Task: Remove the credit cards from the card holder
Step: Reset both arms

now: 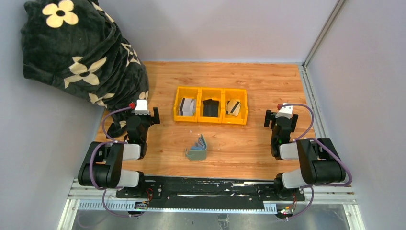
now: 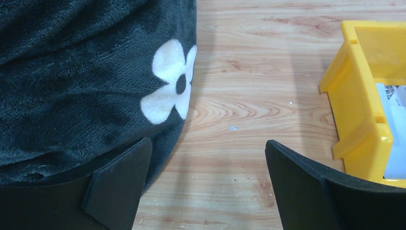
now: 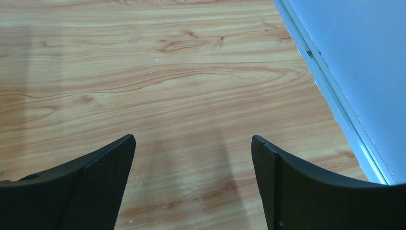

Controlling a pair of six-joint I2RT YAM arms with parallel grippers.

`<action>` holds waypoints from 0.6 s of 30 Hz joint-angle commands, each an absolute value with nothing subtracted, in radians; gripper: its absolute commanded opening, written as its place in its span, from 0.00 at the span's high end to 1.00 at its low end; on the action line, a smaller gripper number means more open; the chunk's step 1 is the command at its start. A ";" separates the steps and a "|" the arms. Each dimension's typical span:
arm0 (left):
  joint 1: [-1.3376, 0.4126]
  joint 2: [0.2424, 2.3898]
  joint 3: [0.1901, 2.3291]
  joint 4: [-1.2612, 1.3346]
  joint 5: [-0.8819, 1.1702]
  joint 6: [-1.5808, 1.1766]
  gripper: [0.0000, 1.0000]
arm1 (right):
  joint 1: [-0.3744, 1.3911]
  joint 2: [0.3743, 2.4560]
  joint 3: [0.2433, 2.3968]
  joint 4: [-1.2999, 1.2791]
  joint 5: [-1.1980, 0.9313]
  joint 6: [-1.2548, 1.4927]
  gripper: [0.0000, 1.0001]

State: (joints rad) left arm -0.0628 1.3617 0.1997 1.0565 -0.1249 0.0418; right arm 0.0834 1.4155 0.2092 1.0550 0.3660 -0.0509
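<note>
In all three compartments of the yellow tray (image 1: pixel 211 120) credit cards (image 1: pixel 187 107) are stored, the card holder (image 1: pixel 197 150) is laid fanned open on the bench (image 1: pixel 249 143) near it, and the left end effector (image 2: pixel 206 148) and right end effector (image 3: pixel 191 141) are spread wide, empty.

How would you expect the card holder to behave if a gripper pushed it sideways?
The card holder looks small and thin, so it is probably light and would slide on the smooth wooden table. Its blue leaves stand fanned open, so it likely flexes or flops shut rather than staying stiff, and it may tip.
</note>
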 commanded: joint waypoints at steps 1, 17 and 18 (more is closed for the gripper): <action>-0.067 1.368 0.197 1.063 -0.143 0.047 0.00 | 0.069 1.410 0.204 1.074 0.357 -0.062 0.06; -0.067 1.369 0.199 1.062 -0.141 0.052 0.00 | 0.071 1.410 0.205 1.075 0.357 -0.064 0.05; -0.067 1.369 0.199 1.062 -0.140 0.050 0.00 | 0.071 1.410 0.205 1.075 0.357 -0.064 0.05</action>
